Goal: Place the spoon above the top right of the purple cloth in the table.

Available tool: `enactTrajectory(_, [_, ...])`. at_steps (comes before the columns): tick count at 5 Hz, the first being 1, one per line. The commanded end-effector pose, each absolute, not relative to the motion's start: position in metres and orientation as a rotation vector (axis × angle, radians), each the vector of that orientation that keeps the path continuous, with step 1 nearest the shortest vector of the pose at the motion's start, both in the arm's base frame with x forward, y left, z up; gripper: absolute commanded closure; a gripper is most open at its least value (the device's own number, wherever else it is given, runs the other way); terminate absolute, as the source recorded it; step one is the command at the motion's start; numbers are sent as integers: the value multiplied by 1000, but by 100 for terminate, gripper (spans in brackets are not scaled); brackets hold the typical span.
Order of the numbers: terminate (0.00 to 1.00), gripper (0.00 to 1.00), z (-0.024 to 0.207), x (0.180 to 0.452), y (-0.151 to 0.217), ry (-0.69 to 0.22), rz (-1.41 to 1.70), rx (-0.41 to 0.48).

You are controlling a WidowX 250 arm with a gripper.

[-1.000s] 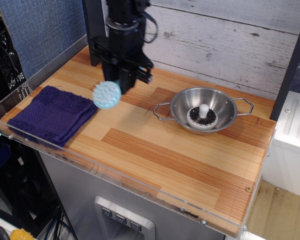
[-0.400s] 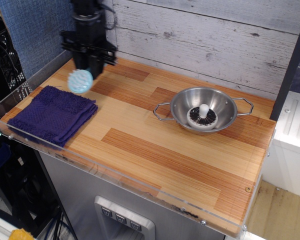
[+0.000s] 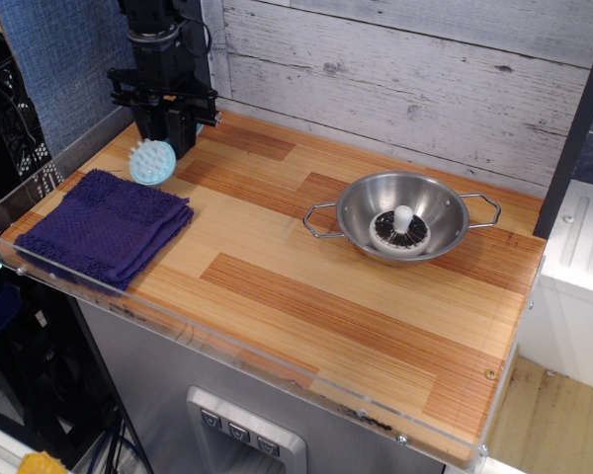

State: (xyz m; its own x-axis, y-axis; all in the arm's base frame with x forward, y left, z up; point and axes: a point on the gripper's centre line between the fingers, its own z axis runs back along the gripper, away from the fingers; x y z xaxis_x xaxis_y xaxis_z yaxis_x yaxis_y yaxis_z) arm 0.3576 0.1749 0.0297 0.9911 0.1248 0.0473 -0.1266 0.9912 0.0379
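The light-blue spoon (image 3: 152, 162) hangs head-down from my black gripper (image 3: 168, 138), its bumpy round head just behind the far right corner of the purple cloth (image 3: 104, 227). The head is low, at or very near the wooden table (image 3: 306, 296); I cannot tell whether it touches. The gripper is shut on the spoon's handle, which is hidden between the fingers. The cloth lies folded at the table's left front, close to the clear acrylic edge.
A steel two-handled bowl (image 3: 403, 217) with a black-and-white object inside stands at the right middle of the table. A grey plank wall runs behind. A blue panel stands at the far left. A black post is at the right edge.
The gripper carried the spoon from the table's middle-left to the far left, then lowered it slightly behind the cloth's far right corner.
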Motion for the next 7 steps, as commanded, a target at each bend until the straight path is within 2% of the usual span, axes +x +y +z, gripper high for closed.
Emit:
enactTrajectory(1, [0,100,56,380,126,-199,0,59])
enactTrajectory(2, [0,100,53,387,105,-198,-43,76])
enactTrajectory(3, [0,0,50,386,98,-154,-25,68])
enactTrajectory(5, [0,0,62,380,102,-125,-10,78])
enactTrajectory(6, [0,0,92,374,100,-181,-16,60])
enactTrajectory(7, [0,0,133,355,80,-199,-22,80])
